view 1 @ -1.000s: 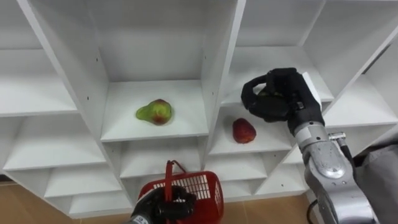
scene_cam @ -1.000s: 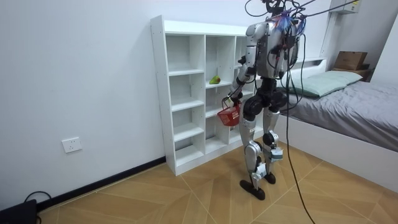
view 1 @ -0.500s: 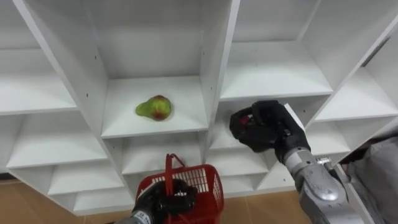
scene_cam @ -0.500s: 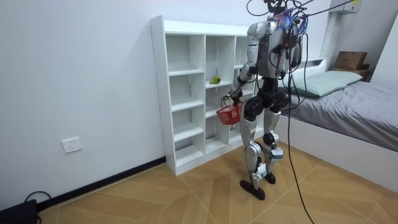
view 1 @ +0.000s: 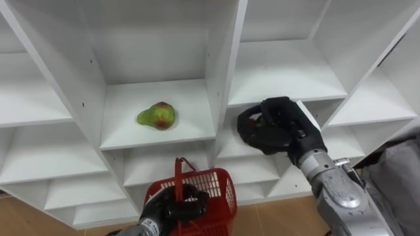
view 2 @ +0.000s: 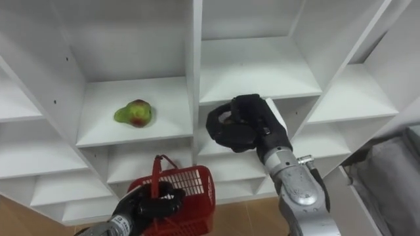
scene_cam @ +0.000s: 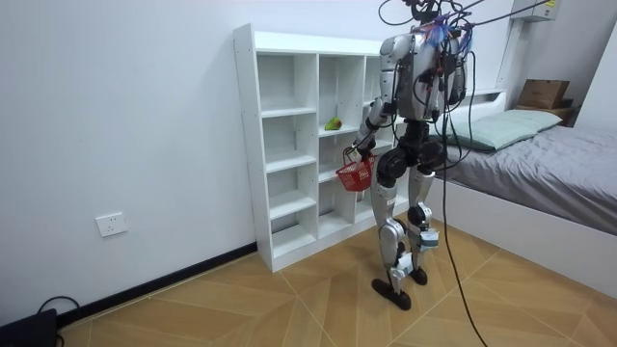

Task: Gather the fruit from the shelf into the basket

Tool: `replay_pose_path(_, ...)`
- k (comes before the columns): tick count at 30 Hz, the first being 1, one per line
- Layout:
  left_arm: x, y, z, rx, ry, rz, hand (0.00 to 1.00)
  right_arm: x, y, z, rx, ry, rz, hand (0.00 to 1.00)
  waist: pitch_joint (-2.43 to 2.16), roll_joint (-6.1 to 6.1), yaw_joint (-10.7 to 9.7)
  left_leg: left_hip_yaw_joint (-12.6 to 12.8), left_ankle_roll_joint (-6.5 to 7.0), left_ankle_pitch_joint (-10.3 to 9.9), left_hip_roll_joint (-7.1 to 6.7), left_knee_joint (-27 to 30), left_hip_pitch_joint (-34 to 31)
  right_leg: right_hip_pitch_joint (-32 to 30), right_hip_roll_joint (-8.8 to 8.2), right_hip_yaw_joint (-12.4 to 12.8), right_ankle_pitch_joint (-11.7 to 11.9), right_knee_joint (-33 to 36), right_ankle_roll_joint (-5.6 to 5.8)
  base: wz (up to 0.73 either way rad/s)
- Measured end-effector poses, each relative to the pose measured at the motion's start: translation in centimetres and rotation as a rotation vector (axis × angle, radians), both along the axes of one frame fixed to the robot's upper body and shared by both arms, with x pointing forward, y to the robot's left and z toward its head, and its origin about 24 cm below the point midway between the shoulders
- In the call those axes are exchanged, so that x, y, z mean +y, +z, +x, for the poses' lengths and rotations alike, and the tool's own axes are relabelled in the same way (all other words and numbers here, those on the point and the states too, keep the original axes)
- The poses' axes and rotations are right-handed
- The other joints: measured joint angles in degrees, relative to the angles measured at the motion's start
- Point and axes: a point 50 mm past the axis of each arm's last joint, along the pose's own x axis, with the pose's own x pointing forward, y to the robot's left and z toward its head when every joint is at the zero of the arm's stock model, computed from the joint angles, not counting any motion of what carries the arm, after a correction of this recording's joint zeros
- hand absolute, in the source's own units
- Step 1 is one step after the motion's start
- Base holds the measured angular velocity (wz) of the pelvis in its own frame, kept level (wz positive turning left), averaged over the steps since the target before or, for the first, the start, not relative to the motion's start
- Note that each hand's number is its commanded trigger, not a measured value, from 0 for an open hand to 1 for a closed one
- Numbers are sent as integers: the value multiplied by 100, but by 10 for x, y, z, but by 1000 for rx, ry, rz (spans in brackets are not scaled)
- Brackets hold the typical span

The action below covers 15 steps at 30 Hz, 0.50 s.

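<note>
A green-red pear (view 1: 156,115) lies on a middle shelf of the white closet (view 1: 226,65). One compartment to its right, my right hand (view 1: 272,124) has its fingers curled over the spot where the red fruit lies, and the fruit is hidden behind the hand. Below the pear's shelf my left hand (view 1: 172,211) is shut on the upright handle (view 1: 178,174) of a red basket (view 1: 213,193). In the room view I stand facing the closet (scene_cam: 289,145), with the basket (scene_cam: 355,174) at hip height.
The other closet compartments hold nothing. Upright dividers stand on either side of my right hand. A bed (scene_cam: 540,154) with a grey cover is behind me at the room view's right. The wooden floor (scene_cam: 289,299) is bare around my feet.
My right hand came down from the upper shelf in front of the red fruit, already shut. The red fruit is now covered. The basket stays in my left hand.
</note>
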Motion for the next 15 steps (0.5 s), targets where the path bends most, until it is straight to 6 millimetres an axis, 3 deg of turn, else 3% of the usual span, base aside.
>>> replay_pose_path(9, -3, -1, -2, 9, -13, -33, 100, 17, -8, -8, 60, 80, 150, 100, 7, -18, 0, -14, 0, 0, 4, 1, 2, 27, -15, -65, 6, 4, 2, 2)
replay_pose_path(12, -4, -1, -3, 14, -23, -29, 100, 23, -17, -13, 113, 96, 185, 100, 17, -27, 4, -23, 1, 0, 2, 9, -2, 42, -14, -54, 13, 1, 3, 0)
replay_pose_path(15, -6, -2, -4, 18, -31, -30, 100, 26, -41, -19, 225, 92, 217, 100, 28, -26, 19, -29, 1, -1, -18, 9, -6, 63, -13, -61, 17, -8, 7, 1)
